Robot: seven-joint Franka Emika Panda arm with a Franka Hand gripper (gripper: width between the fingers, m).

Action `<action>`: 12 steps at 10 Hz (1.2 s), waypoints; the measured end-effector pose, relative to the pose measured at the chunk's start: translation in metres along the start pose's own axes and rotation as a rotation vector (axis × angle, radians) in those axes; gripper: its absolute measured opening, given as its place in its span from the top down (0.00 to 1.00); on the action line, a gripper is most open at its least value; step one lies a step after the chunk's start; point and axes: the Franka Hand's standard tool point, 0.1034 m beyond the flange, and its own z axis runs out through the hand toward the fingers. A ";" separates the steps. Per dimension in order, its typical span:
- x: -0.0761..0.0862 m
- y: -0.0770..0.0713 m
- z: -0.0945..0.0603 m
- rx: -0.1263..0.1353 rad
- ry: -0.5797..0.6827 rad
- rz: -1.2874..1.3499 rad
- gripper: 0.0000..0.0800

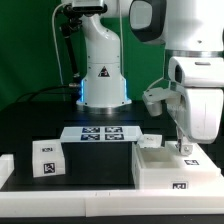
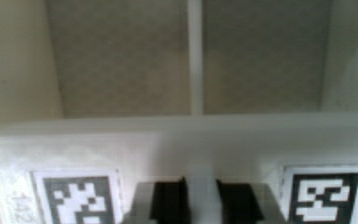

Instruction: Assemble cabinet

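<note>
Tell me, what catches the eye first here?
A big white robot arm fills the exterior view's right, its pincer pointing down at the large white cabinet. Black-and-white square tags mark the cabinet, a small cube on that view's left, and the marker board mid-table.

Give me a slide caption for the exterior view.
Gripper at the cabinet top; marker board and small cube lie nearby.

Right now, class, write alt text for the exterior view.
On the exterior view's right, the claw points down at the white cabinet. The marker board lies in the middle, and a tagged cube sits toward that view's left.
</note>
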 end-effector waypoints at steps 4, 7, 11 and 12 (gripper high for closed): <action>0.000 0.000 0.000 0.000 0.000 -0.012 0.91; -0.002 0.000 0.000 -0.001 0.000 -0.019 0.49; -0.011 -0.006 -0.025 -0.026 -0.014 -0.003 0.03; -0.011 -0.017 -0.032 -0.026 -0.020 0.012 0.01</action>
